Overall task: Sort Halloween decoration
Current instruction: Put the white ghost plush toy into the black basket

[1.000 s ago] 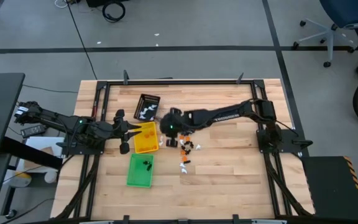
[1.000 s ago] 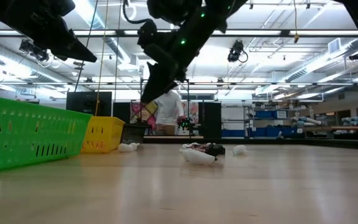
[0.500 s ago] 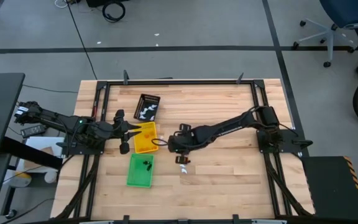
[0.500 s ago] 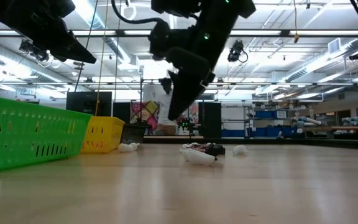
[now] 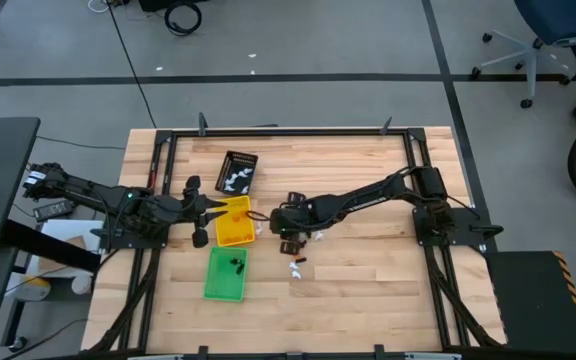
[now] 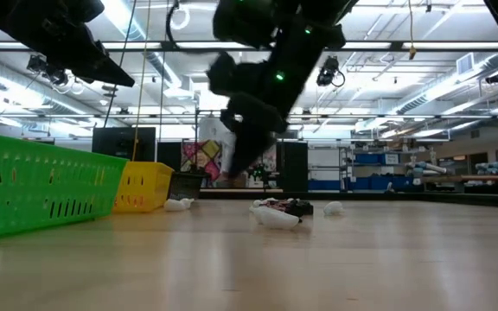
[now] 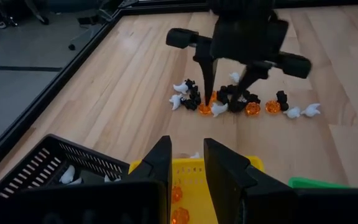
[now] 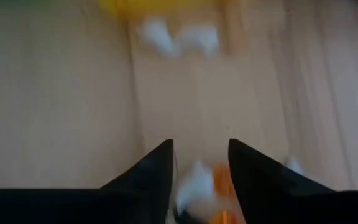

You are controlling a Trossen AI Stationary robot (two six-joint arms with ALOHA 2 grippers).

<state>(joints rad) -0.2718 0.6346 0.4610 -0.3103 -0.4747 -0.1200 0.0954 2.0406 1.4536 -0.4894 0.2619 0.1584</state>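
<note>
The Halloween decoration is a pile of tiny white, orange and black trinkets (image 7: 229, 102) lying on the wooden table, right of the trays (image 5: 303, 240). My right gripper (image 7: 224, 99) hangs open over this pile and points down, a finger on either side of a few trinkets (image 8: 201, 180). My left gripper (image 7: 187, 155) waits at the table's left, above the yellow tray (image 5: 232, 222). Its fingers stand a little apart with nothing between them. My right gripper comes at the pile from above, slanting down, with its open fingers (image 7: 206, 93) at the trinkets. Whether they touch any, I cannot tell.
A black tray (image 5: 236, 170) with white trinkets stands at the far left. The yellow tray holds orange ones (image 7: 176, 193). A green tray (image 5: 225, 275) nearer the front holds black ones. A few stray trinkets (image 5: 296, 266) lie nearer the front edge. A black frame (image 5: 288, 131) rims the table.
My right gripper has gone from beside the yellow tray's far right corner toward the table's near edge and down, coming over the trinket pile. The trinkets and trays lie as before.
</note>
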